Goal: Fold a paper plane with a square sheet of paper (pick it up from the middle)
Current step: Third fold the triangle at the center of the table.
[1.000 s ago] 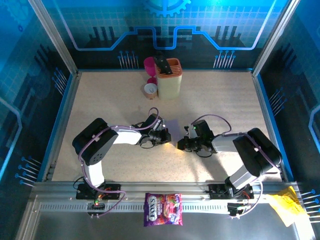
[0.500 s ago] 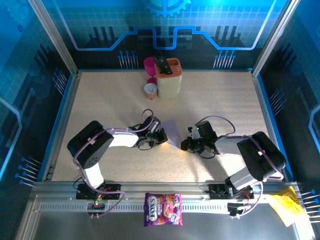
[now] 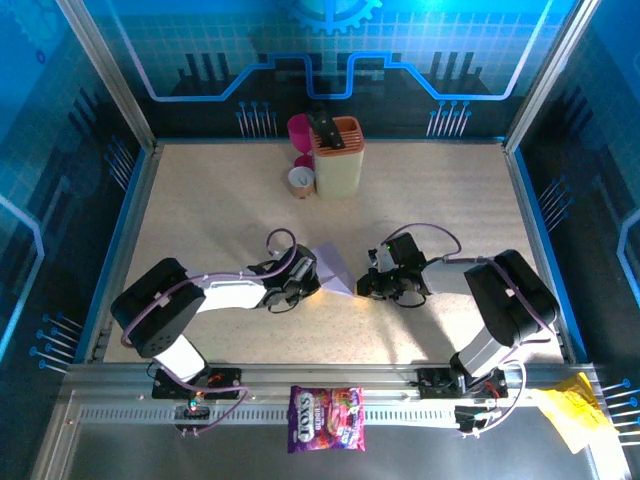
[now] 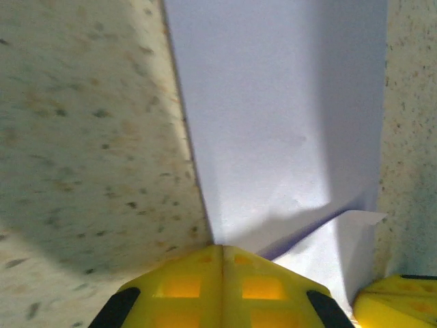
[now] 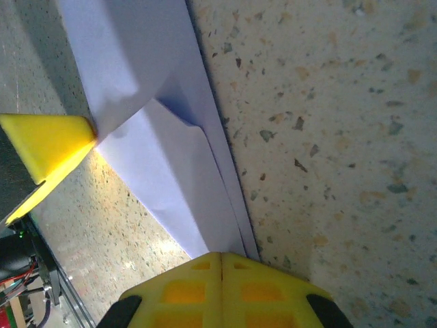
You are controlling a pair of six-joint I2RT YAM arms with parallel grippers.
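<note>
Nearest you, your left pincer [image 4: 222, 254] is closed tight on one edge of the lilac sheet [image 3: 333, 267], and your right pincer [image 5: 222, 258] is closed just as tight on its opposite, layered corner, both low against the bench [image 3: 200, 200]. I judge you hold both ends so the layers cannot slip while a crease is set. The sheet sits mid-bench between the arms, partly folded and tented, well short of the orange holder [image 3: 338, 158] at the far edge.
</note>
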